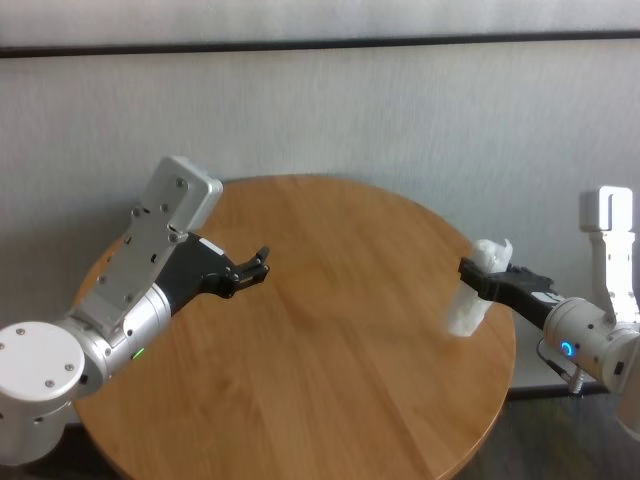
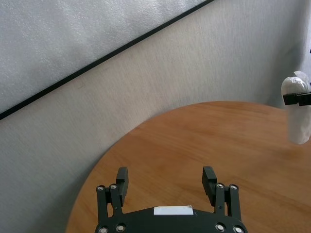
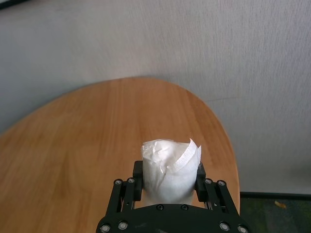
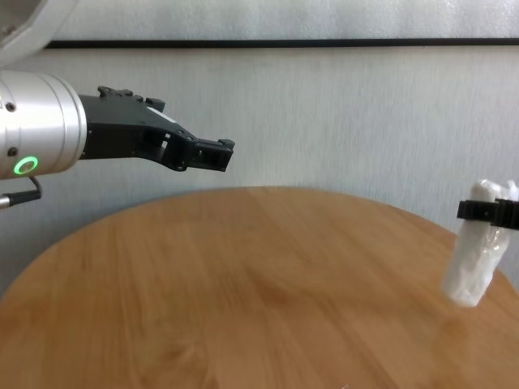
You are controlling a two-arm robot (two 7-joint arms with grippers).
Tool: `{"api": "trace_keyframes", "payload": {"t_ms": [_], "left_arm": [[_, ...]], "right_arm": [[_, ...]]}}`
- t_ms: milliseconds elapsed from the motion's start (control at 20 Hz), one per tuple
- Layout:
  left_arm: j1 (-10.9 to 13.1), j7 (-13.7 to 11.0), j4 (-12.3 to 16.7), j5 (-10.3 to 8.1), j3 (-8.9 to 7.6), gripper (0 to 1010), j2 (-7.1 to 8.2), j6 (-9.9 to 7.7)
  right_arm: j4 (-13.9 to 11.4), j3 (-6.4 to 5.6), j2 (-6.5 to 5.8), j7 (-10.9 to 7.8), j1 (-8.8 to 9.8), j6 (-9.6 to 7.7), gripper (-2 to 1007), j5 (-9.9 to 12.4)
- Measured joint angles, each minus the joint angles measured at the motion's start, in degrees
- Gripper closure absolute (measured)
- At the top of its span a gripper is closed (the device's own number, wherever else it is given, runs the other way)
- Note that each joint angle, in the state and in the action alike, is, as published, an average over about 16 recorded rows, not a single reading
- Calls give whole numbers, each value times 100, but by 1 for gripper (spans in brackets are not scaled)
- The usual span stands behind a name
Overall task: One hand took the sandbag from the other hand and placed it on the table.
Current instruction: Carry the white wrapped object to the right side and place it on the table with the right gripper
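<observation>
Closest to the head camera is the left arm's big silver wrist with the green light, down at the near left of the table [image 1: 330, 400]. Its black left gripper [image 1: 258, 266] pokes out over the left half of the wood top, fingers spread wide with nothing between them. From its own wrist view you can see both fingers [image 2: 121, 180] standing well apart over bare wood, and the chest view shows that gripper [image 4: 220, 153] hanging clearly above the surface, not touching it.

Across on the other side, the right gripper [image 1: 478, 279] with the blue light sits at the right edge of the round table. It's pinching the sandbag [image 1: 472, 295] around its upper part, jaws pressed in on both sides of the white pouch. In the right wrist view the bag [image 3: 169, 170] bulges up between the fingers [image 3: 137, 179], with a crinkly flap of plastic at the top.

Chest view has the sandbag [image 4: 475, 263] hanging more or less upright, a bit tilted, with its lower end down near the tabletop. I can't tell whether it's actually touching. The two grippers are well apart from each other.

Behind everything is a pale grey wall [image 1: 400, 110] with a dark horizontal strip [image 1: 300, 44] along it.
</observation>
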State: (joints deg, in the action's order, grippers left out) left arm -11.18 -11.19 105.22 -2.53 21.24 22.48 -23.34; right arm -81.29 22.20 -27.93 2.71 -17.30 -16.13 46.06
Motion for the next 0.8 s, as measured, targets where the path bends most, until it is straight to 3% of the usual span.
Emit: {"api": "trace_keyframes", "payload": {"t_ms": [400, 800], "left_arm": [[0, 0, 0, 0, 0, 10, 0, 0], [0, 0, 0, 0, 0, 10, 0, 0]], "right_arm": [[13, 51, -34, -86, -13, -41, 370, -75], [2, 33, -24, -58, -7, -32, 220, -40]]}}
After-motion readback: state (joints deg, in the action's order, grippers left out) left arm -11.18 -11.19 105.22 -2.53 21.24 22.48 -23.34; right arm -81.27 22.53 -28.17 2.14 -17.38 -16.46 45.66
